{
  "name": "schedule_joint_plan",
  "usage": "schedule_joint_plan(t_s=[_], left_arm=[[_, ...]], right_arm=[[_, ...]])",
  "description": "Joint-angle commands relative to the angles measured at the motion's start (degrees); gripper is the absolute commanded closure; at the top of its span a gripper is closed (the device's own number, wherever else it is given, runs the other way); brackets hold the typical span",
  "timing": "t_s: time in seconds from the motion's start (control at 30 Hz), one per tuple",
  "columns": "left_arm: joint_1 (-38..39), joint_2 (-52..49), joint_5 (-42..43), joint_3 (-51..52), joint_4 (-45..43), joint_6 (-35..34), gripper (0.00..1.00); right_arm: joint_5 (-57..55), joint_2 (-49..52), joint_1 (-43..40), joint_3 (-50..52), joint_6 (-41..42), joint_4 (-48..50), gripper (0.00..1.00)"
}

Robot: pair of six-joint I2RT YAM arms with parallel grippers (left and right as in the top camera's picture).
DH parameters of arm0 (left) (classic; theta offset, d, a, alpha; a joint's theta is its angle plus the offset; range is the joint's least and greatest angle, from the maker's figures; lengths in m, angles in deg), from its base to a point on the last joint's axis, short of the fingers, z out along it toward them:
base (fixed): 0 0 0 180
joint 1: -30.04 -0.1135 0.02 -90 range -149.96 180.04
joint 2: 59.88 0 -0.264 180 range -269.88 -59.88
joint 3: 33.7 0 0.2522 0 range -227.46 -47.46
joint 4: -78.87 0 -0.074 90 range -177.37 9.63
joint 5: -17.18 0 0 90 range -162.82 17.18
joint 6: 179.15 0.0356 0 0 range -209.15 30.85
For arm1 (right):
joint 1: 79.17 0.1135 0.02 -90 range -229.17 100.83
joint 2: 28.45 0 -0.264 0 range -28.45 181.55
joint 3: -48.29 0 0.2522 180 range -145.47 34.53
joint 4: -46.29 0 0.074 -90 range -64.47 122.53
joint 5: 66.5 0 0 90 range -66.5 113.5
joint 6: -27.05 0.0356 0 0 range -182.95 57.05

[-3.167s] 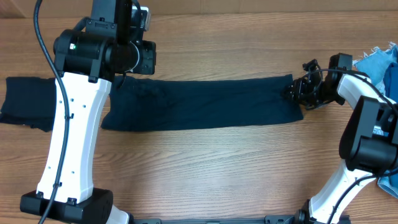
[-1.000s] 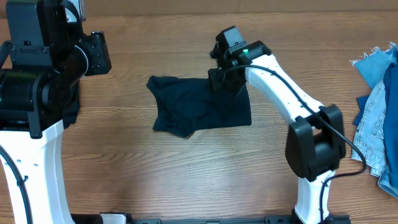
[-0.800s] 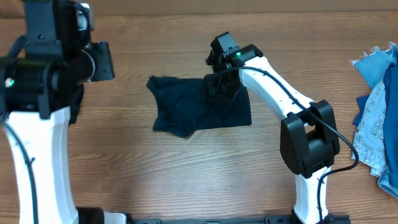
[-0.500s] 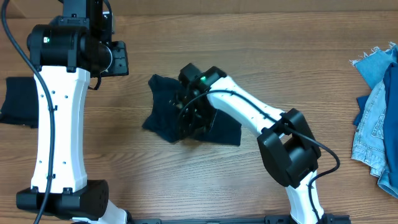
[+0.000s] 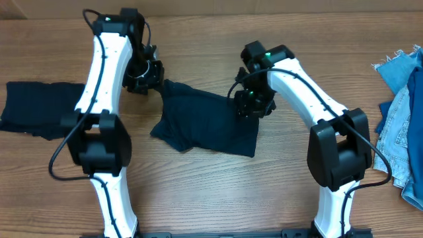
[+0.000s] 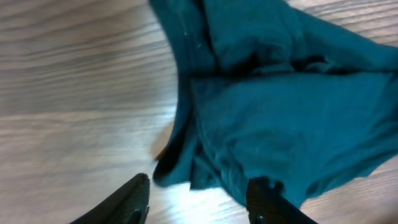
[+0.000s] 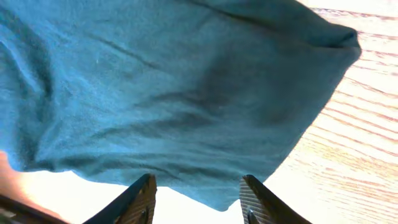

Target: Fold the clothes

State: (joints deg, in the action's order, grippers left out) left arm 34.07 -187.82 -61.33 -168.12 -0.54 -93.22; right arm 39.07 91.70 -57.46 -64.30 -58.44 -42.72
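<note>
Both arms have shifted in the last half second: the right hand (image 5: 252, 104) has drawn back from the left-middle of the dark garment (image 5: 205, 125) to its upper right edge, and the left hand (image 5: 151, 75), which was off the cloth, now sits at the garment's upper left corner.

The garment lies bunched at the centre of the wooden surface (image 5: 198, 198), no longer the long strip of a few seconds back. Its long axis runs roughly left to right across the frame, tipped a little down toward the lower right, with a rumpled lobe at the lower left.

From the left wrist, the fingers (image 6: 138, 198) stand wide apart with a folded edge of cloth lying just beyond and between them, not pinched. From the right wrist, the fingers (image 7: 142, 198) are likewise spread wide, with the cloth's edge just ahead of them and nothing held.

So each hand faces one end of the long axis, left at the upper left corner, right at the upper right edge. The rumpled lower-left lobe is nearer the left arm. The next move probably needs each hand to close on its own end so the cloth can be drawn flat.

A folded dark cloth (image 5: 30, 109) rests at the far left, and a denim pile (image 5: 402, 99) at the right edge.
</note>
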Motion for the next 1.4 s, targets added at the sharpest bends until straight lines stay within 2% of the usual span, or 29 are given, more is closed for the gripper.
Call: schedule_joint_plan(t_s=[0.0, 0.1, 0.2, 0.27, 0.37, 0.57, 0.7, 0.87, 0.93, 1.0, 1.1, 1.17, 1.2, 1.23, 1.37], left_arm=[[0.0, -7.0, 5.3, -0.1, -2.6, 3.1, 0.43], [0.1, -11.6, 8.0, -0.1, -6.0, 3.3, 0.55], [0.1, -12.3, 8.0, -0.1, -8.0, 3.3, 0.6], [0.1, -12.3, 8.0, -0.1, -9.3, 3.3, 0.76], [0.1, -12.3, 8.0, -0.1, -9.2, 3.2, 0.96], [-0.6, -12.0, 8.0, -0.2, -9.0, 3.3, 0.96], [-1.8, -12.0, 9.4, -0.4, -14.3, 3.2, 0.96], [-3.7, -11.8, 12.2, -3.4, -17.9, 2.8, 0.96], [-4.0, -11.8, 16.0, -5.5, -18.3, 2.8, 0.96], [-3.9, -11.8, 16.2, -5.5, -17.8, 2.8, 0.96], [-3.9, -11.8, 16.2, -5.5, -17.7, 2.8, 0.96], [-3.9, -11.8, 16.0, -5.5, -17.7, 2.8, 0.96], [-3.9, -11.8, 15.8, -5.5, -17.7, 2.8, 0.96], [-3.9, -11.8, 14.9, -5.5, -17.7, 2.8, 0.96], [-3.9, -11.8, 13.4, -5.5, -20.1, 2.8, 0.96]], right_arm=[[2.6, -2.2, -0.2, 0.1, 0.2, -0.4, 0.52], [2.6, -2.2, -0.2, 0.2, 0.2, -1.2, 0.52], [2.6, -2.2, -0.2, 0.2, 0.2, -2.9, 0.52], [2.5, -2.2, -0.2, 0.2, 0.2, -3.1, 0.52], [2.5, -2.2, -0.3, 0.2, 0.2, -3.1, 0.46], [1.7, -1.3, -1.0, 8.4, 0.8, 2.0, 0.46], [0.7, -1.3, -2.8, 14.2, 1.5, 5.7, 0.49], [-6.8, -1.3, -3.5, 14.3, 1.7, 9.2, 0.48], [-3.7, -1.6, -3.5, 14.1, 1.4, 9.4, 0.51], [2.5, -3.7, -3.5, 13.6, -0.3, 9.9, 0.54], [2.5, -10.4, -3.5, 11.7, 0.6, 13.2, 0.55], [2.3, -13.6, -3.5, 11.3, 4.4, 15.3, 0.55], [2.4, -13.7, -3.5, 11.3, 5.2, 15.6, 0.6], [2.6, -13.5, -3.5, 11.8, 6.0, 16.3, 0.69], [4.6, -12.7, -2.9, 19.2, 5.5, 23.0, 0.85]])
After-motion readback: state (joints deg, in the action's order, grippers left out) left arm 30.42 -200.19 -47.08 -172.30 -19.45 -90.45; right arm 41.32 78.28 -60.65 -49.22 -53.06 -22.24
